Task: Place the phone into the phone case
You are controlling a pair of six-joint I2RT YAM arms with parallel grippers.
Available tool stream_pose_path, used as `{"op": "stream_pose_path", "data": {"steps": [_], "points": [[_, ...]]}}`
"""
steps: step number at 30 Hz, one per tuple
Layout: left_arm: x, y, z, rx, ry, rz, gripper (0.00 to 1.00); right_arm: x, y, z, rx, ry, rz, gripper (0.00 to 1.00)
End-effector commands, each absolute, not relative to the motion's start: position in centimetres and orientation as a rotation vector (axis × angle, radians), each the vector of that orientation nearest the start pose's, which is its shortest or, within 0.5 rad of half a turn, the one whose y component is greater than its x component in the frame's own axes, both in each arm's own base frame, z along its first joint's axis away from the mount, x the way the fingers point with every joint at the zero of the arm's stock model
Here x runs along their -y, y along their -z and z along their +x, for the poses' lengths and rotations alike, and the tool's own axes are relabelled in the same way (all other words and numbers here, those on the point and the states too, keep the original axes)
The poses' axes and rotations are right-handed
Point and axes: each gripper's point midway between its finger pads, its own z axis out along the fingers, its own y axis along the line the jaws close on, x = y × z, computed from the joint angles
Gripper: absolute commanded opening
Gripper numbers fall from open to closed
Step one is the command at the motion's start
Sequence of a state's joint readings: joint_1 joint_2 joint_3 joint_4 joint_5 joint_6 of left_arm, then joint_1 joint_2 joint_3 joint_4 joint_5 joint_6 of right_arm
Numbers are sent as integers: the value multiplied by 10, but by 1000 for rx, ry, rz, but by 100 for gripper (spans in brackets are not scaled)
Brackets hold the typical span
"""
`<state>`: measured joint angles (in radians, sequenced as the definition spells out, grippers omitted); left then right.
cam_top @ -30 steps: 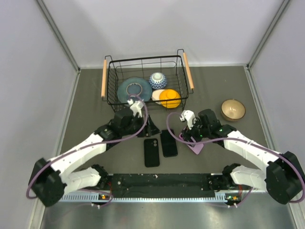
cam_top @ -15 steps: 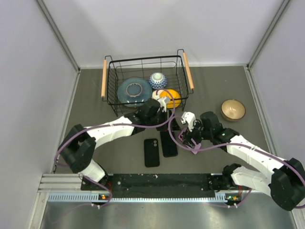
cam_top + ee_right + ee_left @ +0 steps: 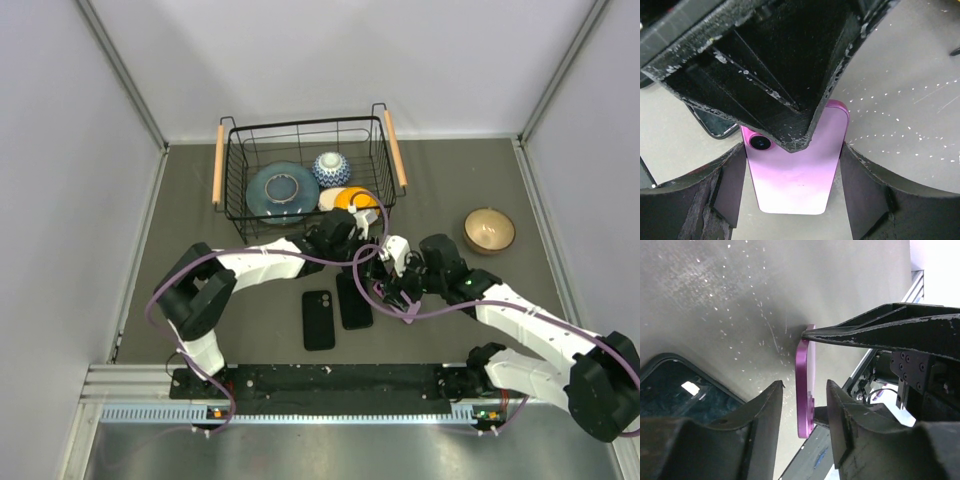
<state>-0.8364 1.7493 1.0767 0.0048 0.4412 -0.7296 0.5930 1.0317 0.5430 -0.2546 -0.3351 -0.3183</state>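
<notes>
The glossy black phone [image 3: 353, 300] lies flat on the table, and the matte phone case [image 3: 318, 320] with its camera opening lies just left of it. My right gripper [image 3: 393, 288] is shut on a purple phone [image 3: 410, 310], gripping its long edges in the right wrist view [image 3: 792, 170], where the purple phone [image 3: 795, 185] shows its camera lens. My left gripper [image 3: 368, 252] reaches across. In the left wrist view my left gripper [image 3: 805, 385] is open and straddles the purple phone's edge [image 3: 804, 390] with a gap on both sides. The black phone's corner shows at the lower left there [image 3: 680, 390].
A black wire basket [image 3: 232, 170] at the back holds a blue plate [image 3: 280, 190], a patterned bowl [image 3: 331, 168] and an orange dish [image 3: 357, 200]. A tan bowl [image 3: 489, 230] stands at the right. The two arms meet close together near the table's middle.
My left arm has swung from the left side across to the right, bringing its open gripper over the purple phone. My right gripper has stayed almost still, still holding the purple phone.
</notes>
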Motion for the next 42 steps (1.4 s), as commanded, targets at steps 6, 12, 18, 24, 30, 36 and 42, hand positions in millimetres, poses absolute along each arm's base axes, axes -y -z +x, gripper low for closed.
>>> {"op": "stream_pose_path", "data": {"steps": [6, 12, 18, 24, 30, 36, 42], "points": [[422, -132, 223, -2416, 1404, 490, 7, -200, -103, 223, -1912, -468, -1145, 57], [423, -140, 217, -2421, 1469, 456, 0, -197, -117, 228, -1916, -435, -1097, 99], [427, -162, 219, -2393, 1500, 457, 0, -190, -143, 234, -1912, -389, -1012, 99], [430, -198, 220, -2329, 1542, 441, 0, -185, -192, 225, -1815, -433, -896, 99], [426, -231, 226, -2295, 1500, 435, 0, -192, -245, 216, -1744, -515, -878, 99], [409, -276, 248, -2189, 1340, 369, 0, -195, -274, 222, -1641, -507, -854, 70], [361, -300, 273, -2162, 1180, 80, 0, -178, -288, 230, -1517, -362, -785, 33]]}}
